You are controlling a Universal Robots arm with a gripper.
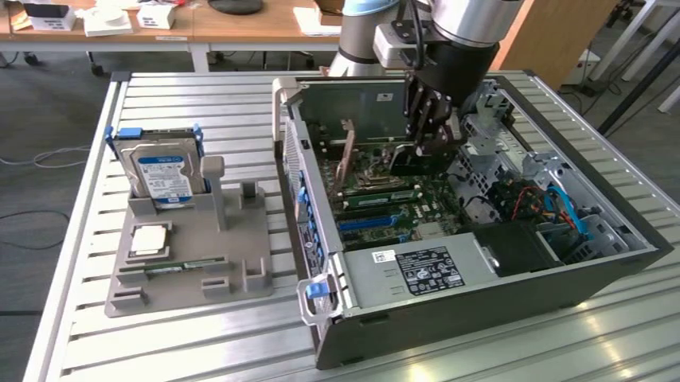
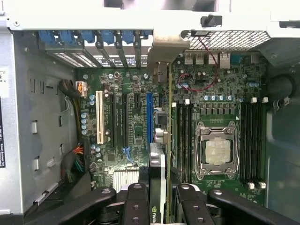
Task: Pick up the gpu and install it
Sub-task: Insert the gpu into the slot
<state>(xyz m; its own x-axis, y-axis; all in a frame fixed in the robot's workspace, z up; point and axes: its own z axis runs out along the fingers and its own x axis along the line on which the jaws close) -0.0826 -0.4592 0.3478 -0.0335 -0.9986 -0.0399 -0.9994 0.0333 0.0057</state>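
The gpu [image 2: 157, 165] is a thin dark card seen edge-on, clamped between my gripper's [image 2: 157, 197] black fingers [image 2: 136, 201]. It stands upright over the green motherboard [image 2: 131, 136], just beside the long blue slot [image 2: 149, 117], with its pale bracket end toward the case's rear slot openings [image 2: 117, 42]. I cannot tell whether the card touches a slot. In the exterior view my gripper [image 1: 431, 147] reaches down into the open computer case [image 1: 447, 318], shut on the dark gpu [image 1: 409, 165].
A CPU socket [image 2: 218, 152] and memory slots [image 2: 183, 136] lie close beside the card. The power supply [image 1: 420, 270] and cables [image 1: 552, 207] fill the near part of the case. On the exterior view's left, a grey holder [image 1: 228, 263] carries a hard drive [image 1: 162, 173].
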